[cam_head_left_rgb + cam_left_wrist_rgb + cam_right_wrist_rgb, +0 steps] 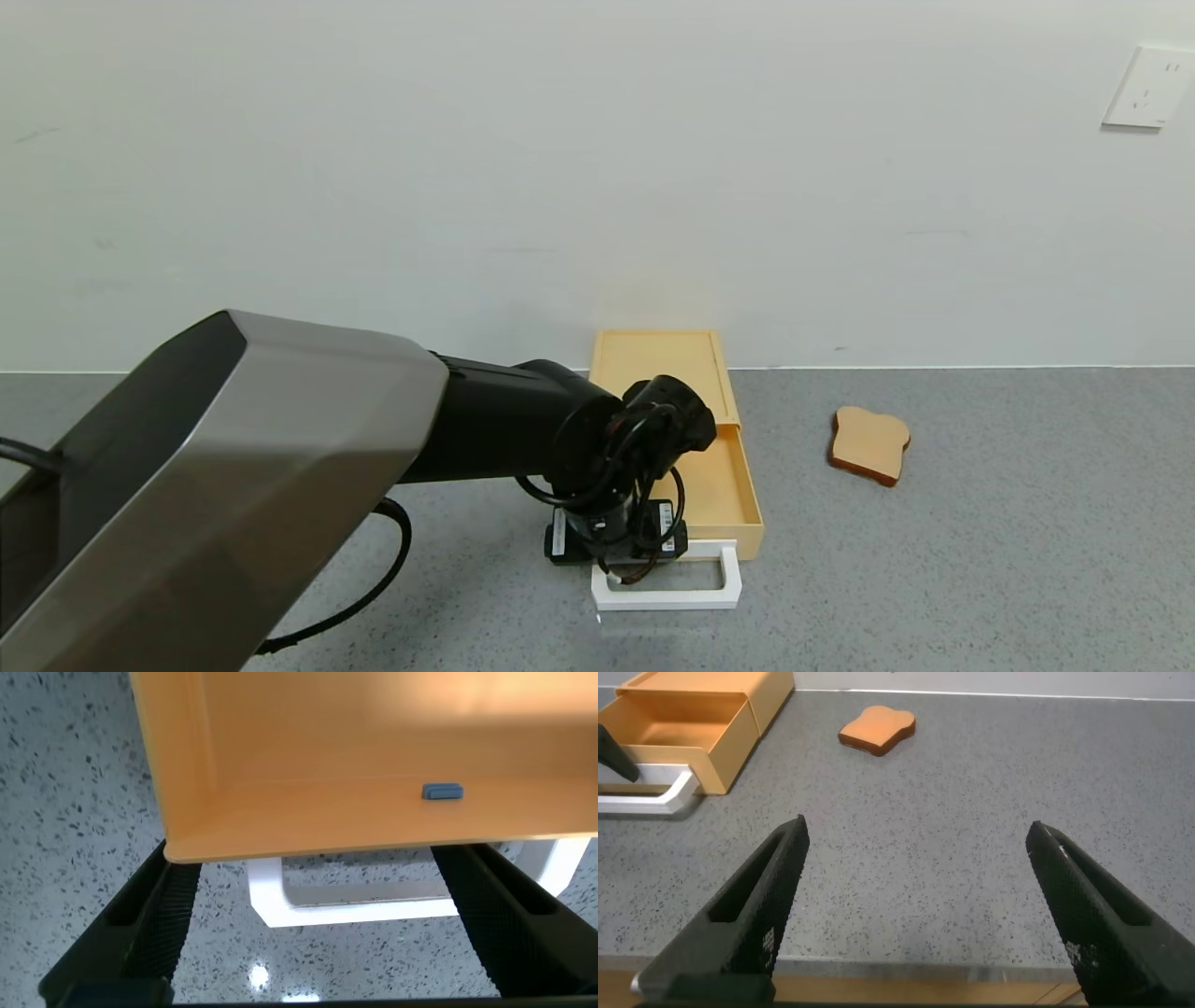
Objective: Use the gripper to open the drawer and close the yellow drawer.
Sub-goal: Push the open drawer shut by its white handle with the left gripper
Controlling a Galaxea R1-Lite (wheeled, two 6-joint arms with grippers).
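The pale-yellow drawer (724,485) is pulled out of its flat pale-yellow box (658,359) toward me, and its white loop handle (667,597) lies in front. My left gripper (621,567) hangs over the handle's left part, just in front of the drawer front. In the left wrist view the drawer (374,784) fills the top. The handle's left part lies between the wide-apart fingers (149,924) without touching them, so my left gripper (318,870) is open. My right gripper (918,831) is open and empty near the table's front edge.
A tan toast slice (868,445) lies on the grey table right of the drawer and also shows in the right wrist view (876,730). A small blue-grey tab (442,791) sits on the drawer's inner wall. The white wall stands right behind the box.
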